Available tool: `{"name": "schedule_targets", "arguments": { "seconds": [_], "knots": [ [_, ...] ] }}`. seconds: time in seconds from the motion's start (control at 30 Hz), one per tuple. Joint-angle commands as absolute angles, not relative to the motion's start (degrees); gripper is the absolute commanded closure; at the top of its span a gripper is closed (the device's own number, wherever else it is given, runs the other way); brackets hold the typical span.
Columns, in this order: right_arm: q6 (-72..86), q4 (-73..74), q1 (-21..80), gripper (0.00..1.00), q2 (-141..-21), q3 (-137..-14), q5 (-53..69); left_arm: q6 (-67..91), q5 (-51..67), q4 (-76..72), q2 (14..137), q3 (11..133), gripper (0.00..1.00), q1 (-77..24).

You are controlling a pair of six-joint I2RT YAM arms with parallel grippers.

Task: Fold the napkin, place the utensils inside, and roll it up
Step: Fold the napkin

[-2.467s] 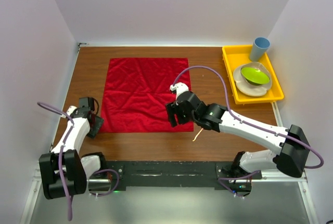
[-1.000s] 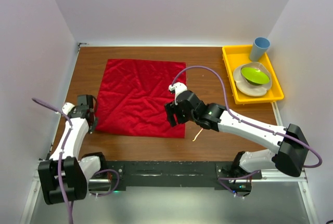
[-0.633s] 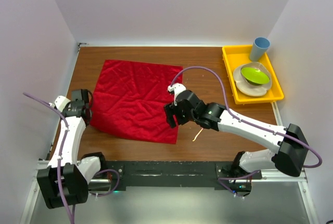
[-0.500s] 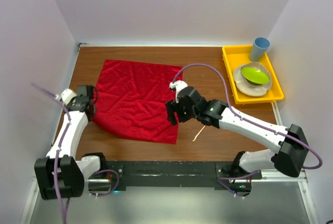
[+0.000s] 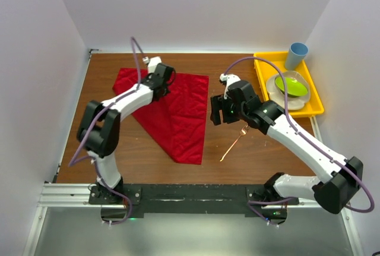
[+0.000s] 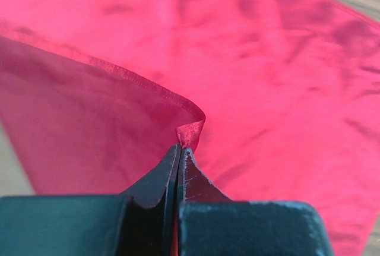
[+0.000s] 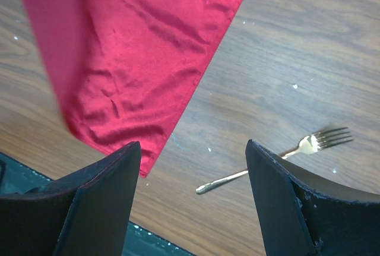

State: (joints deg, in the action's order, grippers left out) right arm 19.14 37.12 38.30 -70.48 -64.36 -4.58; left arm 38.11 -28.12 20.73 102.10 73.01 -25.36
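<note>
Your left end effector [image 5: 158,84] is clenched on the very tip of one napkin corner [image 6: 191,130], held raised over the far-left part of the cloth. The red napkin [image 5: 181,116] lies centre-left on the wooden surface [image 5: 267,149], doubled into a rough triangle whose point faces the near edge. The bite looks thin and the fabric is shiny, so the corner may slip out if you pull sideways. Letting go here would likely drop it short of the far-right corner and leave a crooked fold. Dragging low could also bunch the layer underneath. Your right end effector [image 5: 217,111] hovers with its jaws spread wide and nothing between them, just right of the cloth's edge. The fork [image 5: 233,145] lies flat on the wood, near the cloth's right edge but apart from it. Thin and flat as it is, it will probably be hard to pinch and may skid. You have one napkin, one fork, one yellow tray [image 5: 262,87], one blue cup [image 5: 296,55], one green bowl [image 5: 291,85] and one white plate [image 5: 284,100].
</note>
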Motion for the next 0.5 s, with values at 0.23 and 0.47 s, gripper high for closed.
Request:
{"name": "schedule_targets", "arguments": {
  "seconds": [0.23,0.47],
  "knots": [
    [18.28,42.63,36.74,0.23,-66.71,-69.96,-8.26,23.66,-24.97,8.27,119.96,95.35,1.00,-32.43],
    [18.63,41.57,36.30,0.23,-67.93,-69.08,-7.82,19.77,-23.65,5.71,124.09,98.35,1.00,-33.49]
  ]
}}
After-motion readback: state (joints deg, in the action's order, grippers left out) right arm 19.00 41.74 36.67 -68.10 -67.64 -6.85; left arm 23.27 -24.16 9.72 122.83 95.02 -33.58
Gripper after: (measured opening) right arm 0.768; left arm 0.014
